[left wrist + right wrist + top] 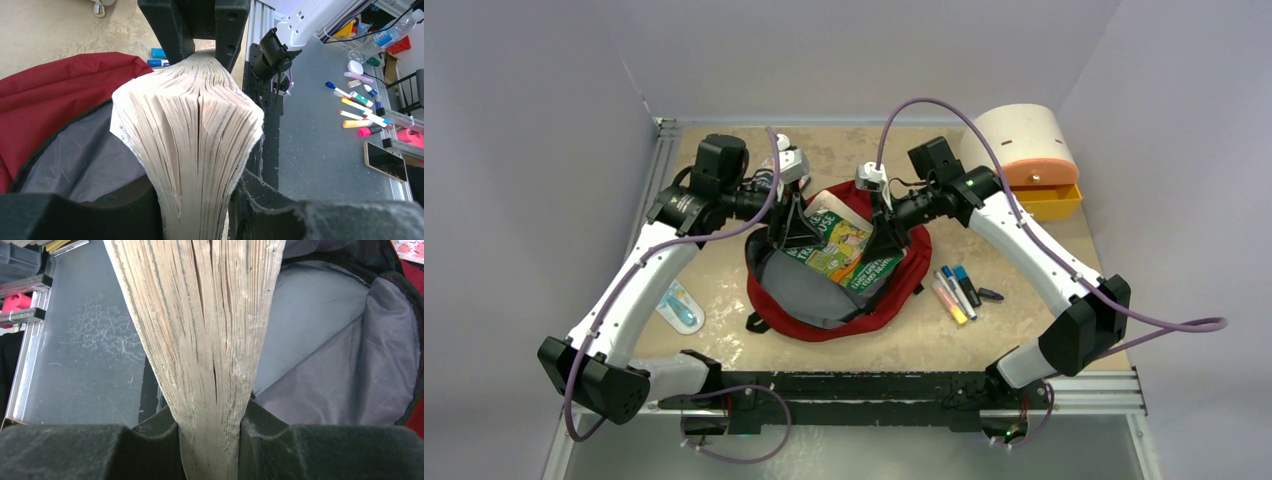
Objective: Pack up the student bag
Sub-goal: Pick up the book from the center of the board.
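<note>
left arm (639,270): elbow out low at the near left corner, forearm running up and away from the base, wrist turned inward over the bag.
right arm (1034,250): mirrors it, with the elbow low at the near right, the forearm rising toward the far side, and the wrist turned inward.
left tool (790,226): closed to a narrow gap on one end of the book (849,245); in its wrist view the page block is pinched between the black fingers (125,210) and fans out wider above them.
right tool (886,224): clamped on the opposite end of the same book, pages squeezed tight between its pads (300,450).
student bag (824,325): lies at the middle of the surface (1024,330), unzipped, with its grey lining (809,285) showing; the book hangs tilted over the open mouth.
writing: the book's cover is green and yellow with large pale letters, too small to read for certain.
markers (954,290): a few lie side by side on the surface just right of the bag.
drawer box (1024,150): cream and orange, at the far right, with its yellow drawer pulled out.
</note>
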`<control>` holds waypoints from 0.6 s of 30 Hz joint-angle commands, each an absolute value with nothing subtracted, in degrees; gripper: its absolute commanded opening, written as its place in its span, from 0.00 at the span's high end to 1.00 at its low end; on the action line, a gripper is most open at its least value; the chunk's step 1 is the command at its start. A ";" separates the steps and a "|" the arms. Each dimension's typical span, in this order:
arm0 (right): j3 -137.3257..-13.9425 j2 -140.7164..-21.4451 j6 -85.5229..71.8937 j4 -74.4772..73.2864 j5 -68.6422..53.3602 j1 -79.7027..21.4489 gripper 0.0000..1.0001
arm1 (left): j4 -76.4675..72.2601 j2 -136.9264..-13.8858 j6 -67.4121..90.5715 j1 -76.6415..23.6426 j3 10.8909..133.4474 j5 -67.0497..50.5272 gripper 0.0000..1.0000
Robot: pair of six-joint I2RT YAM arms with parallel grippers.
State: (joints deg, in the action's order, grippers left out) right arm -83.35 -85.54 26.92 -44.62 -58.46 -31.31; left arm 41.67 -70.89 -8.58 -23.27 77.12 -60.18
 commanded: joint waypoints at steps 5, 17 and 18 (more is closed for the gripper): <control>-88.08 -85.47 26.91 -41.57 -61.61 -30.70 1.00 | 42.64 -71.72 -8.69 -25.56 78.05 -63.70 0.75; -79.90 -78.46 9.65 -23.12 -55.67 -30.67 0.71 | 39.75 -69.64 -4.23 -25.66 77.35 -57.33 1.00; -77.61 -76.87 5.33 -17.81 -53.94 -30.67 0.67 | 39.41 -69.47 -3.63 -25.66 77.34 -57.01 1.00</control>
State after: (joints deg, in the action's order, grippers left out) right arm -81.54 -84.36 22.33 -40.91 -57.06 -31.07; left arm 40.53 -71.35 -7.03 -23.97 77.12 -57.74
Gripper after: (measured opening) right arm 0.303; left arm 0.275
